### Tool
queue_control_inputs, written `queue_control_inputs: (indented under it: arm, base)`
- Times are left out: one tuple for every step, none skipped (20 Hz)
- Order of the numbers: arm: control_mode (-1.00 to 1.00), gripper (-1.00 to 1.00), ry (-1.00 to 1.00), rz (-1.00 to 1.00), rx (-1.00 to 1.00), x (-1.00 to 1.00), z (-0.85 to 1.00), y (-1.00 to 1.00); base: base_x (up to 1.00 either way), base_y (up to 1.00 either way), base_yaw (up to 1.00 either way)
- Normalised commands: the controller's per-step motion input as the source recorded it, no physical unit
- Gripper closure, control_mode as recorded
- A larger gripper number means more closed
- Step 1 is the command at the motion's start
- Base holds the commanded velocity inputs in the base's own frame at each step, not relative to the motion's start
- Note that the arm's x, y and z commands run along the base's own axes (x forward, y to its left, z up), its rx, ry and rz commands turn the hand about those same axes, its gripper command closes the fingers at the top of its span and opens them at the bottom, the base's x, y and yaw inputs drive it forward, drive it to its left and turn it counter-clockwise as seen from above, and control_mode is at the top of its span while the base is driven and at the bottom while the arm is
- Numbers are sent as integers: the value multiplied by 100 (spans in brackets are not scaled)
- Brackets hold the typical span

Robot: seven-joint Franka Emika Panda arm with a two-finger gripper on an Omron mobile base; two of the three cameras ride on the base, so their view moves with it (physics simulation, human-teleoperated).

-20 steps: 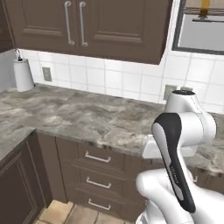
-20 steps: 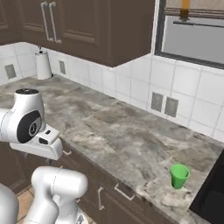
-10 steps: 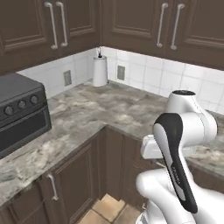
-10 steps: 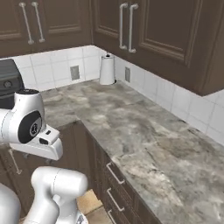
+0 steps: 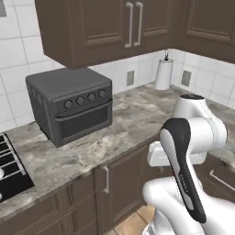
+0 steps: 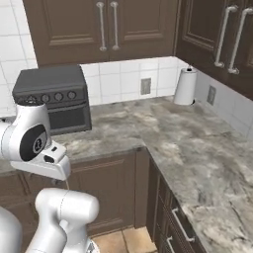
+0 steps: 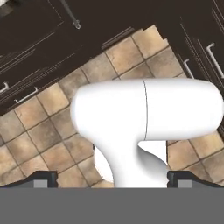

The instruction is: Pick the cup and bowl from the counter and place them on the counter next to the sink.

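On the counter [image 5: 124,124] in the left base view, a dark toaster oven [image 5: 71,103] sits left of a paper towel roll [image 5: 163,73] standing in the back corner, with a black stovetop [image 5: 10,165] further left of the oven. From the right base view, the same oven [image 6: 53,98] stands well left of the roll [image 6: 186,86] on the L-shaped stone top, below dark wall cabinets [image 6: 104,27]. Looking down in the hand view, the pincer [image 7: 112,178] is spread wide with nothing between its tips, above a tan tiled floor [image 7: 43,131] edged by dark cabinet fronts [image 7: 39,35].

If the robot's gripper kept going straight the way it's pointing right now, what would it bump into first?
The gripper is open and points down. Straight ahead in the hand view sits a part of the robot's own white body, so it would likely bump that first. Beyond it lies the tan tiled floor, though how far is hard to judge.
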Motion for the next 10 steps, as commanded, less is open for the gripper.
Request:
queue_control_inputs:
  arm:
    - [100,-100,0,0,0,0,0,0]
    - [100,-100,0,0,0,0,0,0]
    - [100,-100,0,0,0,0,0,0]
    - [100,-100,0,0,0,0,0,0]
    - [100,-100,0,0,0,0,0,0]
    - [100,-100,0,0,0,0,0,0]
    - [100,-100,0,0,0,0,0,0]
    - [100,-100,0,0,0,0,0,0]
    - [100,-100,0,0,0,0,0,0]
    - [100,-100,0,0,0,0,0,0]
  base:
    - [0,44,37]
    - [0,44,35]
    - [0,43,33]
    - [0,42,29]
    - [0,44,27]
    - [0,39,22]
    - [0,53,19]
    - [0,65,18]
    - [0,81,17]
    - [0,99,14]
